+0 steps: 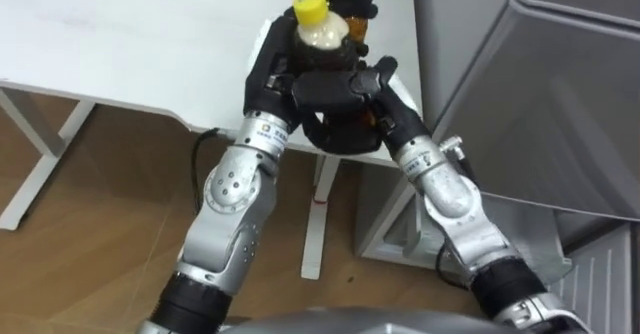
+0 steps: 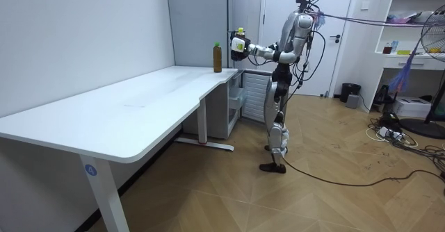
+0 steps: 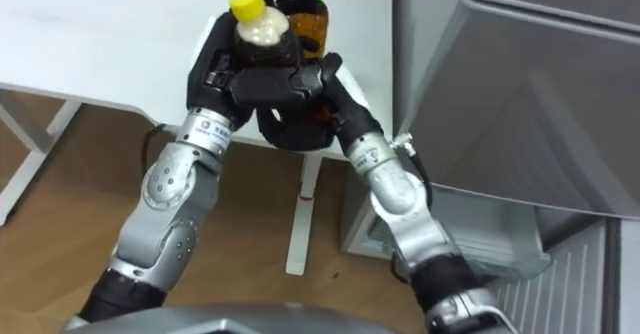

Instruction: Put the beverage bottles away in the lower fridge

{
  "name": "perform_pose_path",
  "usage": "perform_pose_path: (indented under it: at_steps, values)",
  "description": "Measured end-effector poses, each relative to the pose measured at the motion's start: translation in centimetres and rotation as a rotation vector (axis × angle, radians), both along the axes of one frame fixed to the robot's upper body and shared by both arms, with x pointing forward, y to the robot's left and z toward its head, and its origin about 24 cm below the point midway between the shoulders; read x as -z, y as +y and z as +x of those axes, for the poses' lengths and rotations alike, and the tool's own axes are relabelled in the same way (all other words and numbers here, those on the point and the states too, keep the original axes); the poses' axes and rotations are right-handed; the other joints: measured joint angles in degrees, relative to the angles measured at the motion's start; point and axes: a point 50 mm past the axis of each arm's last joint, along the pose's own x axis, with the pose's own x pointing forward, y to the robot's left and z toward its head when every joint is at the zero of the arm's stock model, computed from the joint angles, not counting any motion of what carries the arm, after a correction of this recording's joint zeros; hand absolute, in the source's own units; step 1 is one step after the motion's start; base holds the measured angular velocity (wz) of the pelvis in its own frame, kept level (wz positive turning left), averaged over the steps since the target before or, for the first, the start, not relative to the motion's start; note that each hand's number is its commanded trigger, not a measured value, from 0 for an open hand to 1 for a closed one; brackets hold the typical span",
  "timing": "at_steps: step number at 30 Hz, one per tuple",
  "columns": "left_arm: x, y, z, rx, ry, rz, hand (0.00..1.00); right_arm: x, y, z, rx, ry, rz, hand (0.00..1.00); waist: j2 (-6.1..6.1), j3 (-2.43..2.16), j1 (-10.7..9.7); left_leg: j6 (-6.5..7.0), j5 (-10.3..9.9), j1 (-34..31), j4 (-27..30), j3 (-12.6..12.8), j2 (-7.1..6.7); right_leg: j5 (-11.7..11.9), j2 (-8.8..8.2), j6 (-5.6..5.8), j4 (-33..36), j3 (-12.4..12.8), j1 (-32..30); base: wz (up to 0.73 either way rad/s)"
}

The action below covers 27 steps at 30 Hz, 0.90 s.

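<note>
A bottle with a yellow cap (image 1: 311,8) and pale contents is held above the white table's end (image 1: 120,44). My left hand (image 1: 266,62) wraps it from the left. My right hand (image 1: 345,84) curls across its front, so both are shut on it. In the room view this bottle (image 2: 239,42) is lifted at chest height. Just behind it a brown drink with a green cap (image 3: 308,16) stands upright on the table's end (image 2: 217,57).
The grey fridge (image 1: 540,124) rises directly to my right, and its lower part stands open (image 2: 240,96) beside the table's end. Wooden floor lies below. A fan (image 2: 434,65), boxes and cables sit at the room view's right.
</note>
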Motion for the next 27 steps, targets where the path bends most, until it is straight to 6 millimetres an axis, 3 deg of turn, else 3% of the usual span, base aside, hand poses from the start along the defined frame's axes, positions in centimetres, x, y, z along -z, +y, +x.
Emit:
perform_pose_path:
  at_steps: [4, 5, 7, 12, 15, 18, 22, 27]
  values:
    - [-0.6, 0.2, 0.6, -0.024, -0.046, 0.005, 0.0, -0.8, 0.3, 1.0, 0.008, -0.059, -0.025, 1.0, -0.16, -0.1, -0.52, 0.03, 0.0, -0.76, 1.27, -0.44, -0.26, -0.12, -0.62, 0.31, 0.38, -0.85, -0.04, 0.1]
    - [-0.4, 0.2, 0.6, -0.025, -0.041, 0.005, 0.1, -0.5, 0.5, 0.9, 0.013, -0.056, -0.027, 1.0, -0.42, -0.29, -0.39, 0.03, 0.0, -0.89, 1.31, -0.45, -0.27, -0.22, -0.71, 0.35, 0.87, -0.89, -0.45, 0.0]
    - [0.2, 0.2, 0.6, -0.031, -0.015, 0.008, 1.0, 0.2, 0.8, 0.6, 0.026, -0.028, -0.024, 1.0, -0.62, -0.5, -0.62, 0.05, -0.01, -1.37, 1.66, -0.38, -0.24, -0.32, -0.75, 0.41, 1.13, -1.02, -0.84, 0.0]
    - [1.5, 0.3, 0.3, 0.005, 0.031, 0.042, 1.0, 1.2, 0.7, -0.9, 0.034, 0.073, 0.03, 1.0, -0.16, -0.12, -3.04, 0.68, -0.49, -2.38, 2.85, 0.25, -0.48, -0.22, -0.71, 0.86, 1.2, -1.3, -0.81, 0.09]
    - [2.1, 0.2, -0.3, 0.065, 0.046, 0.07, 1.0, 1.9, 0.5, -2.3, 0.014, 0.166, 0.104, 1.0, 1.55, 0.18, -4.23, 1.09, -0.87, -2.63, 2.89, 0.74, -0.8, -0.07, -1.11, 1.23, 1.08, -1.35, -1.08, -0.08]
    - [2.8, 0.1, -0.9, 0.123, 0.071, 0.036, 1.0, 2.2, 0.1, -3.5, -0.027, 0.249, 0.17, 1.0, 4.6, 0.72, -5.88, 1.66, -1.28, -3.46, 3.1, 1.86, -0.98, 0.39, -1.26, 1.82, 1.08, -0.3, -1.82, -0.12]
    - [2.4, -0.4, -1.1, 0.224, 0.047, -0.018, 1.0, 1.0, -1.5, -3.7, -0.12, 0.275, 0.174, 1.0, 8.56, 2.06, -6.5, 2.03, -1.07, -5.95, 2.77, 3.36, -1.02, 1.03, -1.27, 2.21, 1.29, 1.71, -5.12, -0.19]
    - [1.9, -0.6, -1.2, 0.25, 0.027, -0.047, 1.0, 0.1, -1.7, -3.5, -0.182, 0.286, 0.177, 1.0, 8.82, 2.19, -6.55, 1.93, -1.08, -6.79, 2.08, 4.64, -0.58, 0.62, -1.15, 1.94, 1.87, 2.08, -6.92, -0.09]
